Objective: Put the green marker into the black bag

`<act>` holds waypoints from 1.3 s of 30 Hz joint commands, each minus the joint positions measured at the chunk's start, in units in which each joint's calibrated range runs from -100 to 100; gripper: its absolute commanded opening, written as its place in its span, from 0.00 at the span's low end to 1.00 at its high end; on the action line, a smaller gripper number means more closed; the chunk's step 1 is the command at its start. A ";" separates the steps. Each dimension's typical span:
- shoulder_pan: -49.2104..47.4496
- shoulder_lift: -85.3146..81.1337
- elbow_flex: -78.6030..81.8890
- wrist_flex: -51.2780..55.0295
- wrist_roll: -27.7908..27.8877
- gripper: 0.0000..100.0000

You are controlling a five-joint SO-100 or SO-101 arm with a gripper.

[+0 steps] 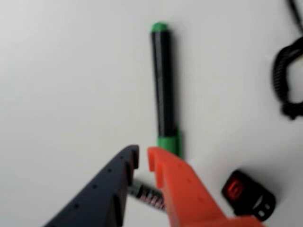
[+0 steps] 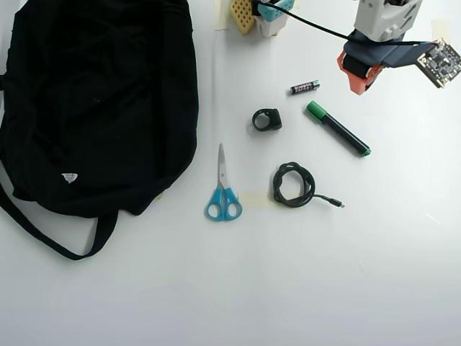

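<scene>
Filling the upper left of the overhead view, the black bag [image 2: 101, 101] lies slumped on the white table [image 2: 288, 288], its strap looping toward the lower left edge and a small white tag showing near its lower part. Robot arm enters at the top right of that view; its end effector [image 2: 358, 85], one orange finger and one dark finger, hangs over the table just above the green marker's cap end. Wrist view: end effector [image 1: 143, 158] tips stand a narrow gap apart, released, nothing between them.

Scissors [image 2: 223, 189] with blue handles lie centre, right of the bag, blades pointing to the top. Coiled black cable [image 2: 293, 184] sits right of the scissors, its plug trailing right.

Green marker [image 2: 337, 128] lies flat and diagonal right of centre, well apart from the bag, green cap toward the upper left; in the wrist view the marker [image 1: 164, 85] runs straight away from the fingertips, cap end nearest them.

Small black clip-like item [image 2: 267, 119] rests left of the marker. Small battery [image 2: 305, 87] lies just above it, near the end effector.
</scene>
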 commanded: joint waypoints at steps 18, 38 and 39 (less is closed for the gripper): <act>1.32 -0.04 4.67 -0.07 -0.42 0.02; 1.10 0.29 4.58 -1.62 -0.26 0.02; 1.10 0.96 4.49 -1.62 -0.21 0.02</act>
